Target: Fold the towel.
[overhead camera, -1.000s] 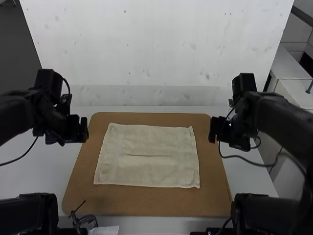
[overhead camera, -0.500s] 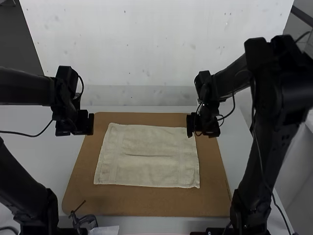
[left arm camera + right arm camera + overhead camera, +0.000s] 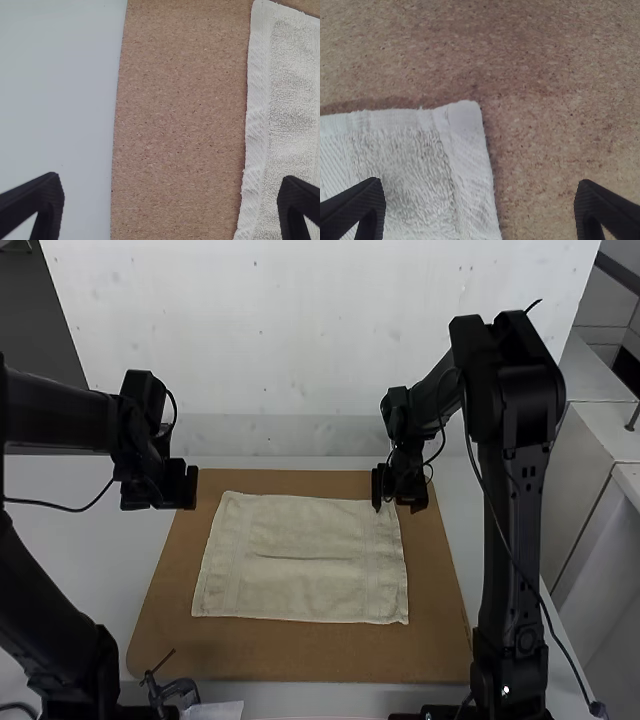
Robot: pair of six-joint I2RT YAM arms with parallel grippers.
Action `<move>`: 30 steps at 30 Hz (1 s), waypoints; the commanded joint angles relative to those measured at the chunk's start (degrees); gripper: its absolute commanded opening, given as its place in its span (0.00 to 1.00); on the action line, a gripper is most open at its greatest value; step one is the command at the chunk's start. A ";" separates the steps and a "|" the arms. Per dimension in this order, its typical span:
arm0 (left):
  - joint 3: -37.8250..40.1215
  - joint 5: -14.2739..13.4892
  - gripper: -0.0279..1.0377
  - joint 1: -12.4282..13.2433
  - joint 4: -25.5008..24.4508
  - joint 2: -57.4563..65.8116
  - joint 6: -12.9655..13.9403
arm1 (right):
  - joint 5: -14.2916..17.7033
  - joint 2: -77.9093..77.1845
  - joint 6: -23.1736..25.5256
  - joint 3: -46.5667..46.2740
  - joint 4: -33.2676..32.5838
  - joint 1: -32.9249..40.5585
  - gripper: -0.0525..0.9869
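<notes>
And there was the towel (image 3: 300, 590), cream and spread flat, unfolded, over the brown cork board (image 3: 300, 655) on the white table (image 3: 110, 560). It sat nearer the board's far edge than its near one, with a thin crease across its middle, running left to right.

Over at the board's far left corner, the left gripper (image 3: 184, 483) was empty, its fingers wide apart; in its wrist view one finger (image 3: 47, 205) was over the white tabletop, the other (image 3: 300, 205) over the towel's left border, cork between them.

And on the far right, the right gripper (image 3: 398, 492) was at the towel's far right corner, also open and holding nothing! Its wrist view had that hemmed corner between the spread fingers, one over the terry cloth, the other over cork.

Down by the board's near left corner stood a clamp (image 3: 178, 690), with white paper (image 3: 215, 710) just beside it.
</notes>
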 commanded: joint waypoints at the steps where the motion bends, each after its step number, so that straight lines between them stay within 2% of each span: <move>1: 2.71 0.65 0.92 -0.20 0.65 1.36 -0.33 | 0.28 1.87 3.53 2.93 0.01 -0.17 0.82; 3: 2.71 0.73 0.92 -0.20 1.09 1.89 -0.33 | -0.16 3.10 4.59 3.46 0.01 -0.35 0.82; 4: 2.79 0.91 0.92 -0.20 1.26 2.15 -0.24 | -0.16 3.89 4.68 3.81 -0.34 -0.35 0.79; 6: 3.41 1.70 0.92 0.06 1.26 3.56 -0.24 | -0.16 5.21 5.47 4.08 -0.52 -0.26 0.62; 8: 4.20 1.96 0.92 0.23 1.26 5.40 -0.33 | -0.25 7.32 6.08 5.40 -3.68 -0.09 0.41; 9: 4.73 1.96 0.92 0.23 1.17 6.37 -0.33 | -0.25 8.02 6.00 5.84 -4.83 0.00 0.34; 11: 6.48 2.49 0.92 0.23 0.91 8.83 -0.41 | -0.16 8.90 6.00 6.01 -5.35 0.18 0.28; 14: 9.39 3.20 0.92 0.23 0.47 13.31 -0.94 | 0.37 9.43 6.00 6.10 -5.00 0.09 0.06; 22: 20.81 3.11 0.92 -3.46 -1.81 26.06 -3.84 | 1.07 9.43 5.91 5.66 -5.09 -0.35 0.07; 30: 30.13 2.58 0.92 -5.65 -2.17 36.25 -5.77 | 2.04 9.43 5.20 4.60 -4.74 -1.32 0.06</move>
